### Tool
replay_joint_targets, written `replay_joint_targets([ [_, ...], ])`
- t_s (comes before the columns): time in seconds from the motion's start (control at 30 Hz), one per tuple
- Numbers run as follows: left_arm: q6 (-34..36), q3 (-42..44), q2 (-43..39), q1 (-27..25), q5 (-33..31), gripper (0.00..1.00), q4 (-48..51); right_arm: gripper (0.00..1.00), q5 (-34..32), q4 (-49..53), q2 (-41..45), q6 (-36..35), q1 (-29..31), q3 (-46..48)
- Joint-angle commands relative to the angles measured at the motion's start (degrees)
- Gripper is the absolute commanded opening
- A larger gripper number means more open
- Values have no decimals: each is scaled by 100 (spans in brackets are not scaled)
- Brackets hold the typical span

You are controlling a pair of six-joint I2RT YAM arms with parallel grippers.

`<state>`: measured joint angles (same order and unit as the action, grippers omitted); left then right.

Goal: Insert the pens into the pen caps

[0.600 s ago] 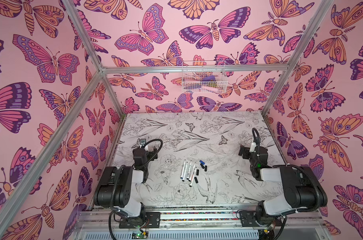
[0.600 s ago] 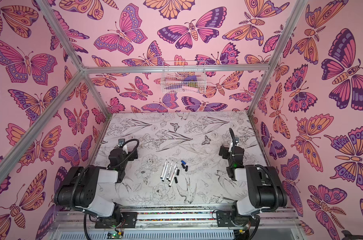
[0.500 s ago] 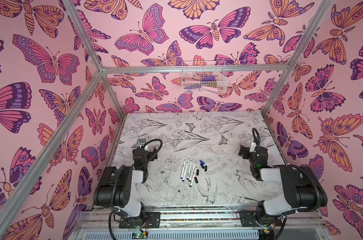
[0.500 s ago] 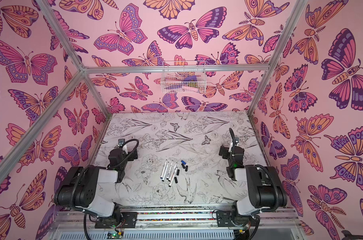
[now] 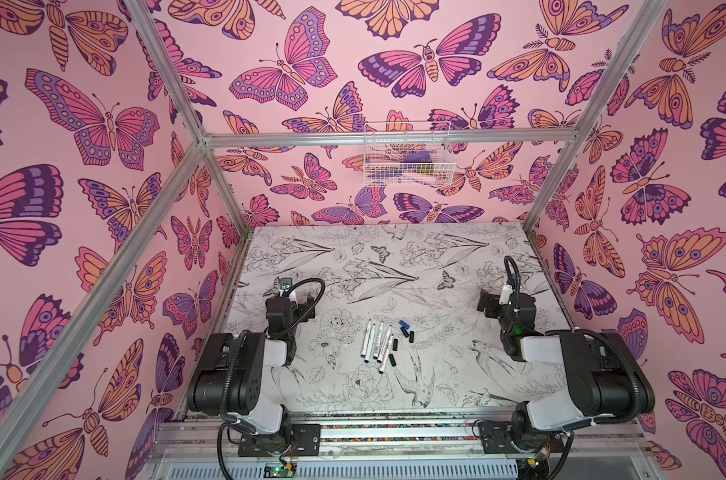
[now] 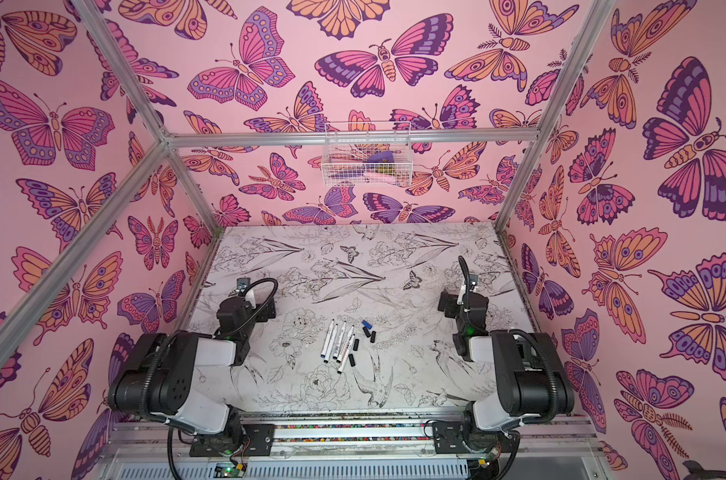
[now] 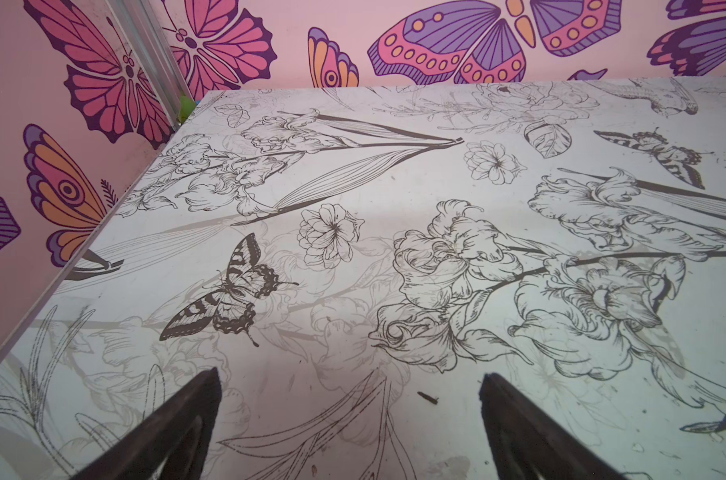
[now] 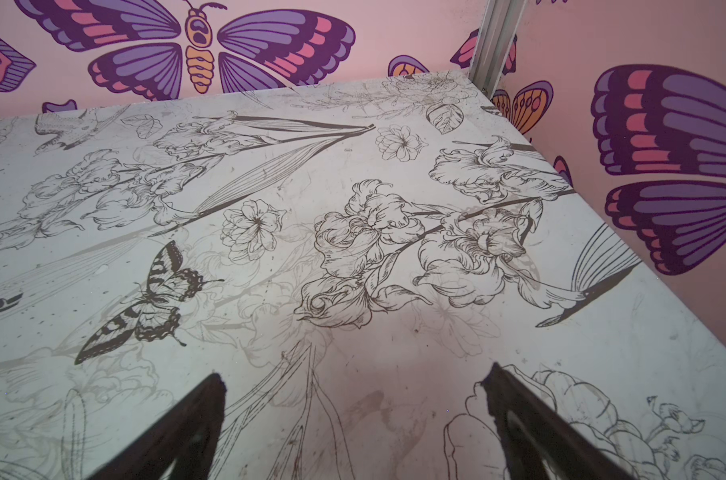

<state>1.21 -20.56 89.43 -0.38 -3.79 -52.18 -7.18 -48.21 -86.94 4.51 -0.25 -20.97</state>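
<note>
While nothing is being gripped at this moment, the left gripper [image 7: 349, 378] is holding its jaws wide apart over bare floral tabletop [image 7: 353, 166], and the right gripper [image 8: 355, 374] is showing the same: jaws spread, empty, facing printed surface only. Neither wrist view is catching any task item. Both top views are showing the five white marker pens [image 5: 366, 338] lying flat and nearly parallel in a tight row between the two grippers, off to the right of the left gripper and well apart from it. The pen caps are lying loose just past the pens, on the side toward the right gripper: one blue cap [image 5: 403, 323] and four black caps [image 5: 411, 336]. Some are sitting just beside the nearest pen; whether they are touching it cannot be told. No pen is wearing a cap, so the task is being judged as not yet begun. The layout is reading as deliberate: pens toward the left gripper and caps toward the right gripper, so that one can be taking a pen while its partner is taking a cap. The open jaws are being judged as readiness for a first pick. Risk noted: the pens are lying close together, so closing on one may be disturbing its neighbour.
</note>
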Motion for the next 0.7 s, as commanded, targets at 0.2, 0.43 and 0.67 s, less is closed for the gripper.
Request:
replay_joint_targets([
  [0.2,49,-36,-64,30,150,99,-46,99,24,-56,28,-29,33,-111],
  [0.43,-47,-42,-52,38,-10,99,-43,99,12,200,103,5,34,-183],
  [0.67,90,-127,-328,17,209,99,260,96,119,262,111,-31,26,-218],
])
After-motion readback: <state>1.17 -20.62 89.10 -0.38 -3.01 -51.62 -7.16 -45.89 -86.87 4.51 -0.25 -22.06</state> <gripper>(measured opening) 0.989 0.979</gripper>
